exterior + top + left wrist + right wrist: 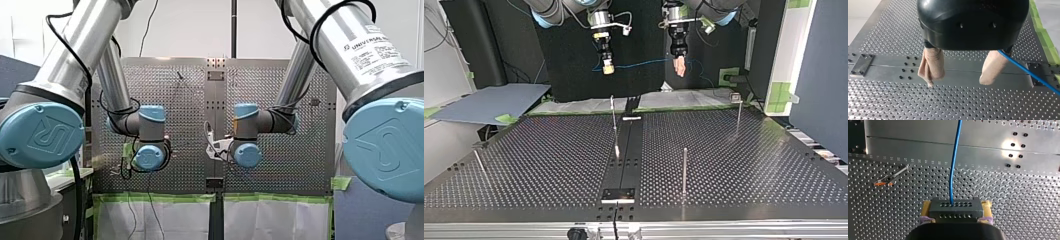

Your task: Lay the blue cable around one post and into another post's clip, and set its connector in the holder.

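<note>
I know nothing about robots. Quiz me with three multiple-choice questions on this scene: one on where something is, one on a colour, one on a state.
1. Where is the dark connector?
A) lying on the table
B) between my right gripper's fingers
C) hung on a post

2. What colour is the cable?
A) red
B) blue
C) green

3. How do my left gripper's fingers stand?
A) wide apart
B) shut on the connector
C) shut on a post

Answers: B, the right wrist view shows the yellow pads clamping it on both sides; B, a blue line leaves the connector; A, the left wrist view shows a wide gap between the beige pads.
</note>
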